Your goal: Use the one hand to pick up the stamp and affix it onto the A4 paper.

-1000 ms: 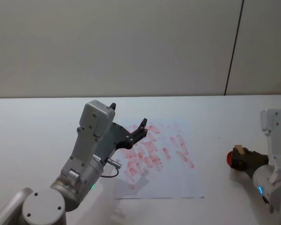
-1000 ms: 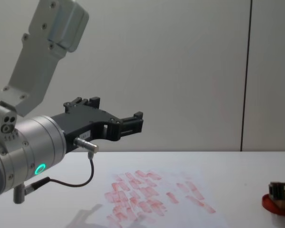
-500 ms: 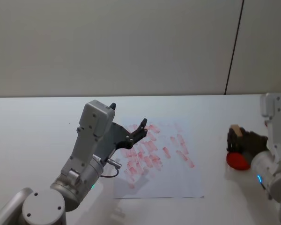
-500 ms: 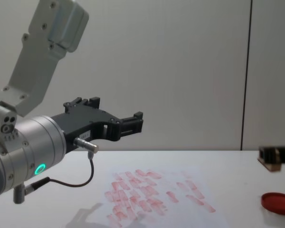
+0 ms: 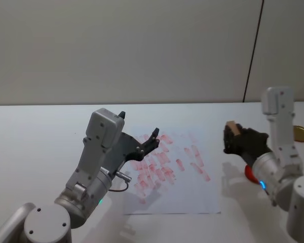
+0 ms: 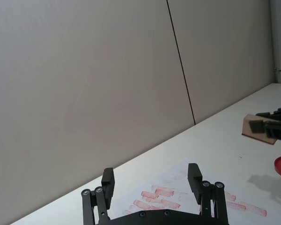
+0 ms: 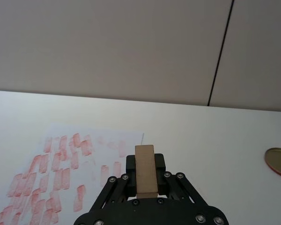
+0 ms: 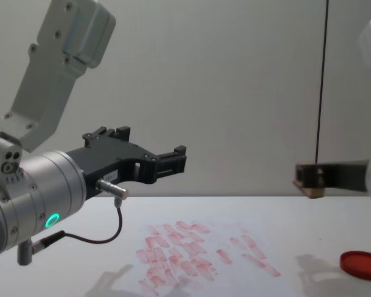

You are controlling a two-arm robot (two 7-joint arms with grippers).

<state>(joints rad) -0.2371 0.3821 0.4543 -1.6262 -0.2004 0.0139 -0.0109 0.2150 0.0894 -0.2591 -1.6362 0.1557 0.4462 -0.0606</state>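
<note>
My right gripper (image 5: 230,137), on the arm with the blue ring, is shut on the tan wooden stamp (image 5: 232,126). It holds the stamp in the air just beyond the right edge of the A4 paper (image 5: 187,190), a white sheet covered in red marks. In the right wrist view the stamp (image 7: 144,174) stands upright between the black fingers (image 7: 160,164), with the A4 paper (image 7: 110,136) below. In the chest view the stamp (image 8: 310,180) hangs well above the table. My left gripper (image 5: 139,124) hovers open and empty over the paper's left part.
A round red ink pad (image 8: 362,262) lies on the white table to the right of the paper, partly behind my right arm (image 5: 273,167). A flat gold lid (image 5: 302,133) sits at the far right. A grey wall stands behind the table.
My right gripper has lifted the stamp off the red ink pad and carried it up and to the left, toward the paper. The left arm has not moved.
</note>
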